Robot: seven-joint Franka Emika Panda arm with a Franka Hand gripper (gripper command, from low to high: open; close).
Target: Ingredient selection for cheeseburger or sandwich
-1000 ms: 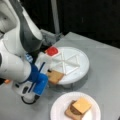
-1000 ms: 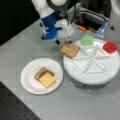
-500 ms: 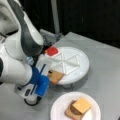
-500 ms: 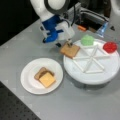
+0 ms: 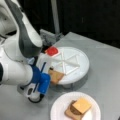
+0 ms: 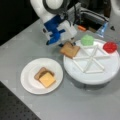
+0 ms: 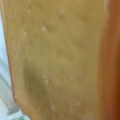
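The tool (image 6: 71, 43) sits at the edge of the white divided tray (image 6: 100, 75), at the tray's side toward a front view's left, with the arm's blue and white wrist housing just above it. Its dark fingertips meet the far corner of a tan toast slice (image 6: 69, 49), which lies tilted across the tray's rim, partly over the desk (image 6: 22, 50). The tool is open, not clenched on that slice. In a front view the same toast slice (image 5: 56, 75) pokes out from the tray's near rim (image 5: 80, 75), just beside the blue part of the wrist. The wrist view is almost filled by the slice's tan speckled face (image 7: 57, 60) with a darker orange-brown crust along the right, very close to the camera.

On the white round plate (image 6: 27, 80) the partly built sandwich (image 6: 45, 77) rests: a toast slice at the bottom, a dark brown patty on it, and a yellow-orange cheese square on top. In a front view the stack (image 5: 78, 107) lies on the plate (image 5: 57, 110) near the bottom, well apart from the tool.

A green leaf-shaped piece (image 6: 87, 40) and a red round disc (image 6: 110, 46) occupy compartments at the tray's far side; the red disc (image 5: 52, 51) shows in both front views.
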